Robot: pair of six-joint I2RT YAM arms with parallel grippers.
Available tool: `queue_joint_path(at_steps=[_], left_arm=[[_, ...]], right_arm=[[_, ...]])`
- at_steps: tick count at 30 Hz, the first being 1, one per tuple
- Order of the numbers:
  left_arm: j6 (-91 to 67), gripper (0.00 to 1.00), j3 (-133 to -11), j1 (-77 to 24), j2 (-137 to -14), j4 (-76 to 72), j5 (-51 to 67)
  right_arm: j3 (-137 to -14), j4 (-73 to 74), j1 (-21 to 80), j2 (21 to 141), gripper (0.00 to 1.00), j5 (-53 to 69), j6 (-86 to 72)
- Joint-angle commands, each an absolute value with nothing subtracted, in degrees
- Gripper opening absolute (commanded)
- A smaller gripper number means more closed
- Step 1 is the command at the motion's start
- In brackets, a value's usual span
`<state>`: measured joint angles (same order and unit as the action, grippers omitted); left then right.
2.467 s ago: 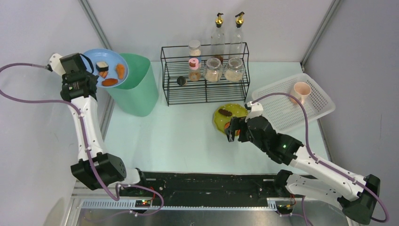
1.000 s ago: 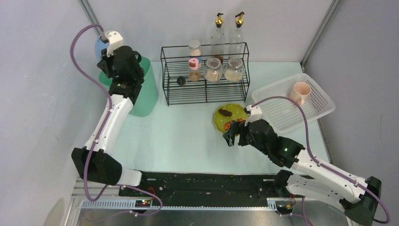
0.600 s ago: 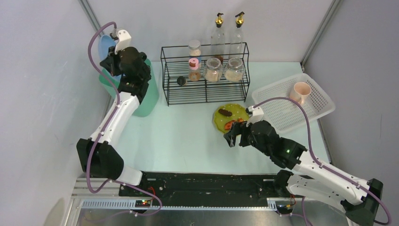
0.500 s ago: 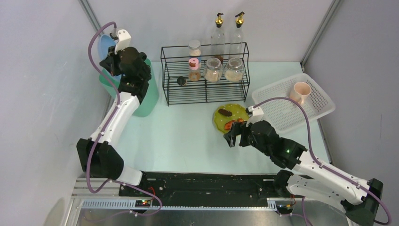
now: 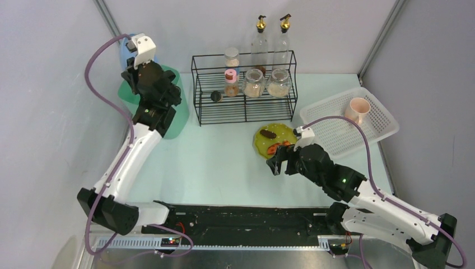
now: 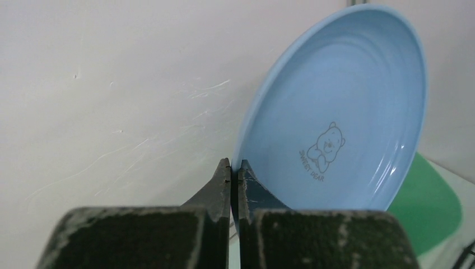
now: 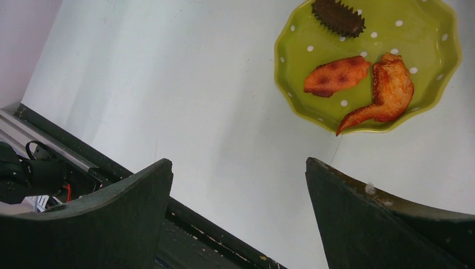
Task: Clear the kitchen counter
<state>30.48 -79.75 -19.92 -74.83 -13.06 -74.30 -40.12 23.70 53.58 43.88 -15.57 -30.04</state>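
Note:
My left gripper (image 6: 231,165) is shut on the rim of a blue plate (image 6: 347,112). The plate stands tilted on edge and is bare but for a bear print. It is held above the green bin (image 6: 428,207) at the back left; in the top view the plate (image 5: 124,54) peeks out behind my wrist over the bin (image 5: 179,109). My right gripper (image 7: 238,162) is open and empty above the pale kitchen counter (image 7: 168,84), just short of a lime dotted plate (image 7: 425,33). That plate holds a chicken wing (image 7: 386,89), an orange piece (image 7: 336,75) and a brown piece (image 7: 338,15).
A black wire rack (image 5: 245,115) with jars and two oil bottles stands at the back. A white slatted basket (image 5: 336,131) with a pink cup (image 5: 358,108) sits at the right. A black rail (image 5: 241,216) runs along the near edge.
My left arm swung the blue plate over the bin and tipped it on edge; the food that lay on it is gone. My right gripper drew back slightly from the lime plate.

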Motion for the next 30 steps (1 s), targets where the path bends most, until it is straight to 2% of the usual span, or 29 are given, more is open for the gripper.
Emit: queue_joint_path(at_steps=[1,10,22,30], left_arm=[[12.8,0.00,-85.9,-21.2,-70.0,5.1,-70.0],[-8.5,0.00,-87.6,-21.7,-63.1,27.5,-50.4],[-22.2,0.00,-77.0,-21.7,-58.6,30.4,-8.2],[-27.5,0.00,-67.0,-21.8,-54.0,30.3,2.3]], right_arm=[[-40.2,23.1,53.9,42.8,0.92,-15.5,-30.8],[-43.9,24.2,53.9,44.3,0.92,-14.8,-29.9],[-53.6,22.9,53.9,48.7,0.92,-9.6,-26.9],[-57.3,20.5,53.7,50.1,0.92,-9.9,-27.2]])
